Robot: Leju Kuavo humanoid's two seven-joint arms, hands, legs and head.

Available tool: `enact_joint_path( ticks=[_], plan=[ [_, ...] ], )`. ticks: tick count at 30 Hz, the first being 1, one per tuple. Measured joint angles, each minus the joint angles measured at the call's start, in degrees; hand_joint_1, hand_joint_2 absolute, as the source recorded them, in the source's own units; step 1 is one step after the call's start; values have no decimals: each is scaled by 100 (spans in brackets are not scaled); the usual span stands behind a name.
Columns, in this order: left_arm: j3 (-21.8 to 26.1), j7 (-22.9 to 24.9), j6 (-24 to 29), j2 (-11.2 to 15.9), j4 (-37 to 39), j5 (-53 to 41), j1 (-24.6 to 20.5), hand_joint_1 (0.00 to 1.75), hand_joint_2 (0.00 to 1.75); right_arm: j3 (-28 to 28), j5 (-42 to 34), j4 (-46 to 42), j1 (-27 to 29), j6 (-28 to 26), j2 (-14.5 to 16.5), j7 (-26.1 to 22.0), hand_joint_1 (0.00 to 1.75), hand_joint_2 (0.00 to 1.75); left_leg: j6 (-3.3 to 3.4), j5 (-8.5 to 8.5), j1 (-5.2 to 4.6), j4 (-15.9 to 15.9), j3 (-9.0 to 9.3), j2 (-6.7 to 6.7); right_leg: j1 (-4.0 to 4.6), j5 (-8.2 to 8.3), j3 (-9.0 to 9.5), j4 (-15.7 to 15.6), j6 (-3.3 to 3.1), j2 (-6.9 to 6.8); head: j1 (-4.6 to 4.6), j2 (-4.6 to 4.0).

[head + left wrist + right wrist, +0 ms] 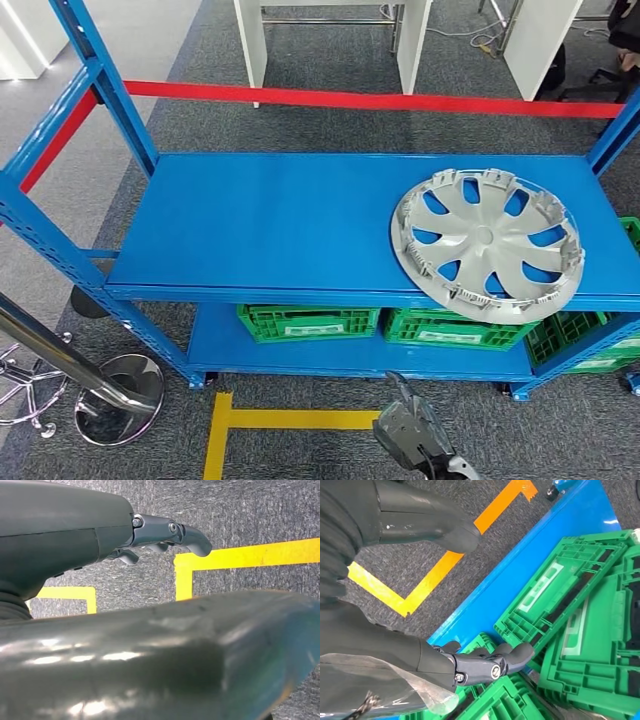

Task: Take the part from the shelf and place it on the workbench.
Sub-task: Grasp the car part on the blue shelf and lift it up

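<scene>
A silver wheel cover (487,242) lies flat on the right part of the blue shelf's (264,220) middle board, its edge overhanging the front lip a little. My right hand (413,430) hangs low in front of the shelf, below and left of the wheel cover and well apart from it. In the right wrist view that hand (395,650) holds nothing, its thumb over the carpet and yellow tape and its fingers (490,662) over the green crates. My left hand (94,540) is stretched out over grey carpet and yellow floor tape, with nothing in it.
Green crates (308,322) stand on the bottom board under the wheel cover. A red barrier belt (362,100) runs behind the shelf. A chrome post with a round base (121,398) stands at the front left. Yellow tape (226,420) marks the carpet.
</scene>
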Motion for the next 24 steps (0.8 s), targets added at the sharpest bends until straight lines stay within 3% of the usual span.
enact_joint_path(
  ticks=[4, 6, 10, 11, 15, 24],
  plan=[
    [25, -220, -183, -1, 0, 235, 0, 0, 0, 2, 135, -234, 39, -125, -30, -162, 0, 175, 0, 0, 0, 0, 0, 0, 0, 0, 0, 0, 0, 0, -1, 0],
    [95, -628, -415, -10, 0, 415, 5, 0, 0, -26, 466, -444, 127, -473, -35, -331, 0, 175, 0, 0, 0, 2, -1, -1, 0, 0, -1, 0, 0, -4, -1, 0],
    [469, -2643, -1223, -75, 0, 733, 40, 0, 0, -358, 1909, -1681, 645, -2111, -34, -573, 0, 175, 1, -4, -1, 2, -4, 1, -1, -4, -1, 0, 6, -4, 0, 0],
    [550, -2909, -1344, -92, 0, 744, 38, 0, 0, -451, 2197, -1983, 728, -2331, -31, -580, 0, 175, 2, -6, -1, 2, -1, 10, -1, -4, -1, 0, 6, 7, -1, 0],
    [741, -3031, -1536, -141, 0, 746, 38, 0, 0, -783, 2772, -2678, 1029, -2424, 30, -747, 0, 175, 5, -10, -1, 1, 1, 27, -1, -4, -1, 0, 6, 22, 1, 0],
    [893, -3033, -1557, -167, 0, 746, 47, 0, 0, -1080, 2827, -3211, 1229, -2424, 115, -776, 0, 175, 5, -10, -1, 2, 3, 33, -1, -4, 0, -1, 6, 27, 1, 0]
  ],
)
